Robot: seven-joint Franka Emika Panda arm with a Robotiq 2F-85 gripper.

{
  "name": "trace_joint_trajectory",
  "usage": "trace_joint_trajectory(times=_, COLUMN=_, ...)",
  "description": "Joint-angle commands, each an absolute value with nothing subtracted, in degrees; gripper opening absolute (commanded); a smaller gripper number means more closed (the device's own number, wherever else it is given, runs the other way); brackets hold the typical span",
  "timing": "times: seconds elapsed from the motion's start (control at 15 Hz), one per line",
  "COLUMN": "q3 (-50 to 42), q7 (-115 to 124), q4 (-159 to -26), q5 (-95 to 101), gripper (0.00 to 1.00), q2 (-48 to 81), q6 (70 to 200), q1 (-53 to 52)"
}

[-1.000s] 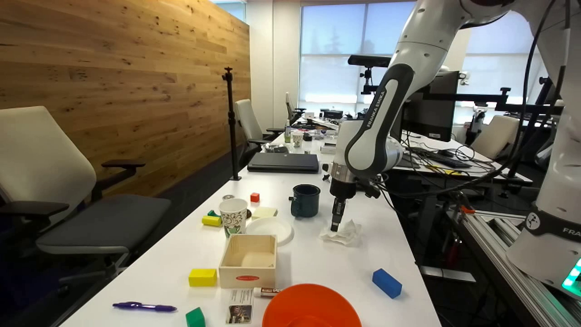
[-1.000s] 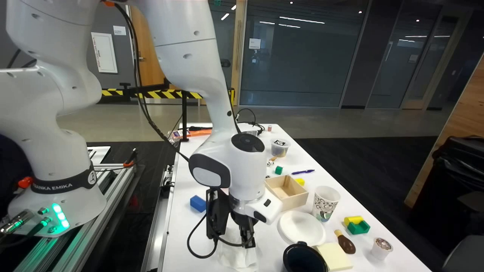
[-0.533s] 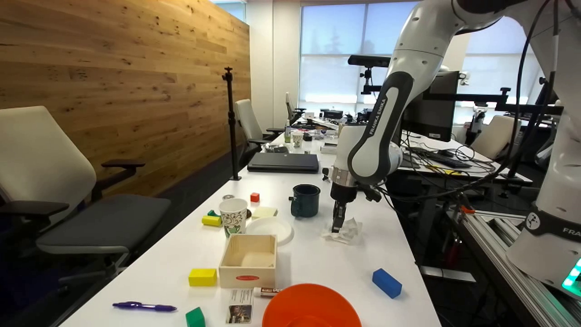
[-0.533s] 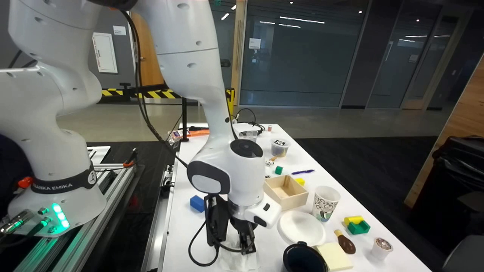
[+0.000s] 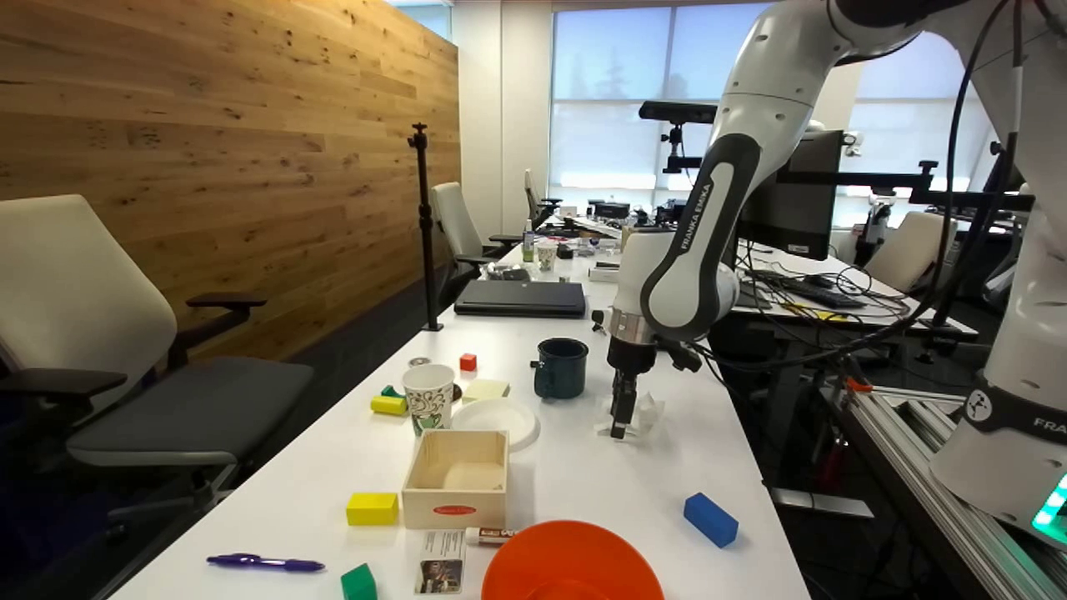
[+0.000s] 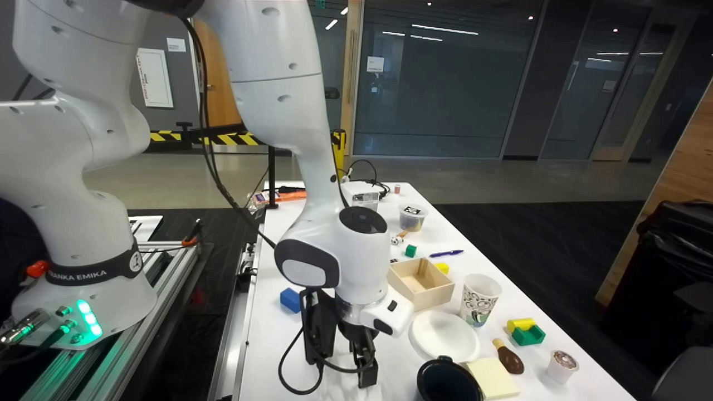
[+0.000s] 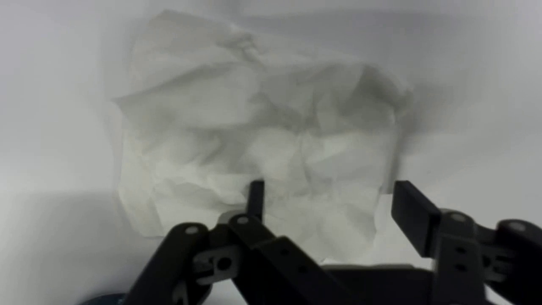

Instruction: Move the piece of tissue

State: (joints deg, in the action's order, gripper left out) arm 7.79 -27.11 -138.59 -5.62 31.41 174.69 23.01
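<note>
Gripper: the gripper (image 7: 332, 197) stands low over the table (image 5: 575, 479), jaws spread wide, and the wrist view shows nothing pinched between them.
Tissue: the tissue (image 7: 254, 135) lies crumpled on the table, partly beneath the gripper and reaching out ahead of it in the wrist view.
Fingers: one finger (image 7: 255, 201) is above the tissue, the opposite one past its edge; contact is hard to judge.
Done: the gripper is at the tissue, with part of it between the two fingertips.
Unsettled: whether the tissue lies where it started or where it should end up (the task says only "move", with no place named).
Left, if it is yet to be moved: pinching a fold, lifting, carrying and letting go.
Left, if it is where it belongs: just raising the gripper clear.
Mug: the dark mug (image 5: 560, 369) is near the gripper, on its left in an exterior view.
Plate and box: the white plate (image 5: 510, 417) and the wooden box (image 5: 423, 510) are farther left of the gripper there; nothing marks either as the goal.
</note>
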Motion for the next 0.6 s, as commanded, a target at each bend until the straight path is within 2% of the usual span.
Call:
trace_joint_trajectory(times=0.0, q3=7.5, q7=-24.8, q4=-138.2, q5=-2.4, gripper=1.0, q2=32.3, q6=175.5, q1=23.7)
trace_joint_trajectory(times=0.53, q3=8.7, q7=-22.2, q4=-141.4, q5=-3.7, gripper=1.0, q2=25.7, q6=170.5, q1=22.5)
